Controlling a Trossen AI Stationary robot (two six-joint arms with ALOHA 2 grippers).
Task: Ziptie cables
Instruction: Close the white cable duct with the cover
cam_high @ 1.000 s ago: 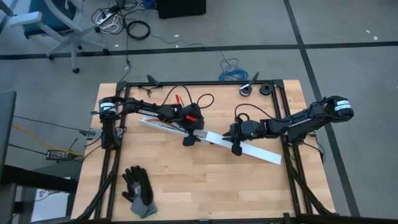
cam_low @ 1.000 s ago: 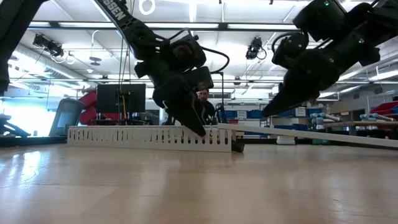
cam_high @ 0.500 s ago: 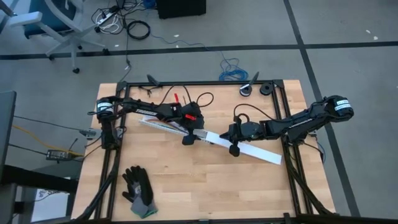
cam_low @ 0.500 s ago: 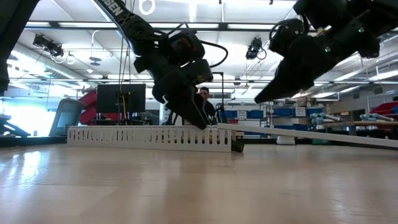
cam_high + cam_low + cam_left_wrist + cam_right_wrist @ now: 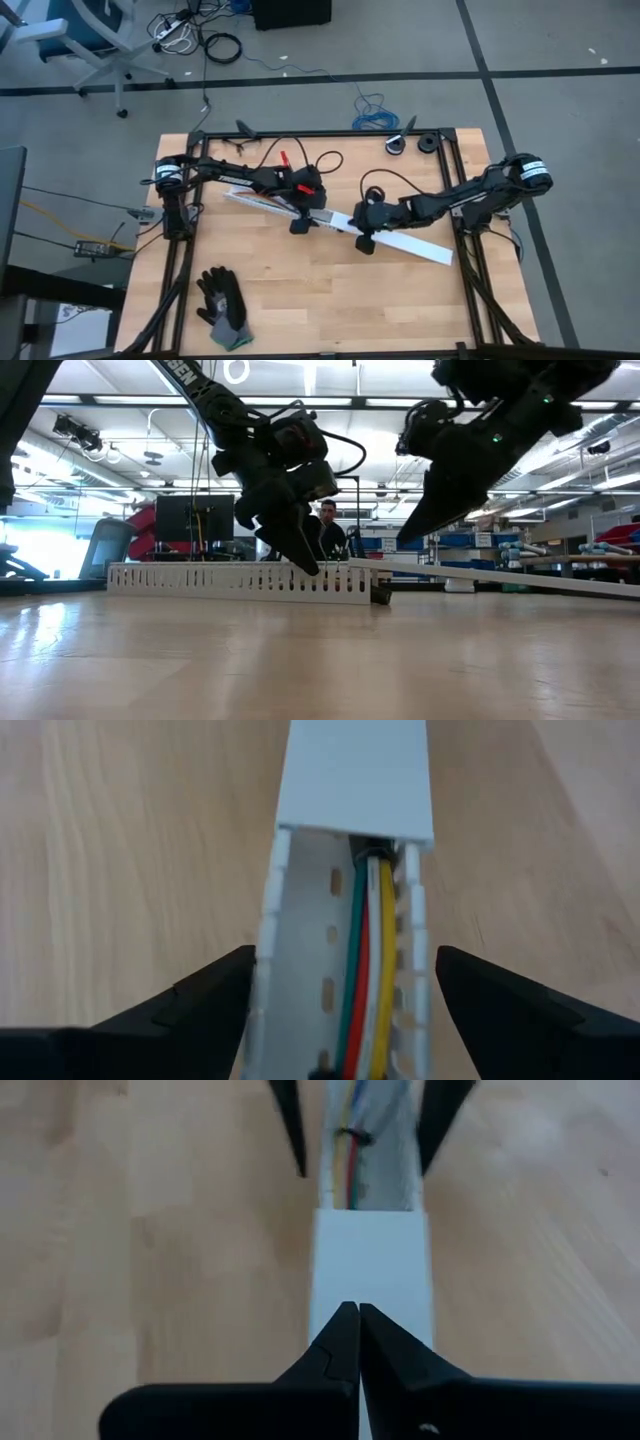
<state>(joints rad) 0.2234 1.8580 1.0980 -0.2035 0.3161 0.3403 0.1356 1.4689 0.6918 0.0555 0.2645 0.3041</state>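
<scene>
The left gripper (image 5: pixel 340 995) has its jaws wide, one on each side of the slotted duct (image 5: pixel 300 980) without a visible touch; between these jaws, inside the duct, lie the cables (image 5: pixel 365 970), green, red, white and yellow, side by side. Just beyond the jaws the cables go under the white cover (image 5: pixel 355 775), and a dark band shows there around them; I cannot tell if it is the ziptie.

The right gripper (image 5: pixel 358 1342) has its jaws closed with nothing between them; their tips hang over the cover (image 5: pixel 372 1270), and I cannot say if they touch it. Beyond these jaws the cover ends, then come the cables (image 5: pixel 350 1155) and, further, the two fingers of the left gripper (image 5: pixel 372 1125).

In my judgement the step is still preparation: the cables are laid in the duct, the cover sits over one part, and no loose ziptie is visible. The next move calls probably for the closed jaws to press or slide the cover, while the wide jaws steady the duct on the bench (image 5: pixel 330 300).

Only white letters on the left arm in the low and high views are visible, cut off in the low one; no other writing.
</scene>
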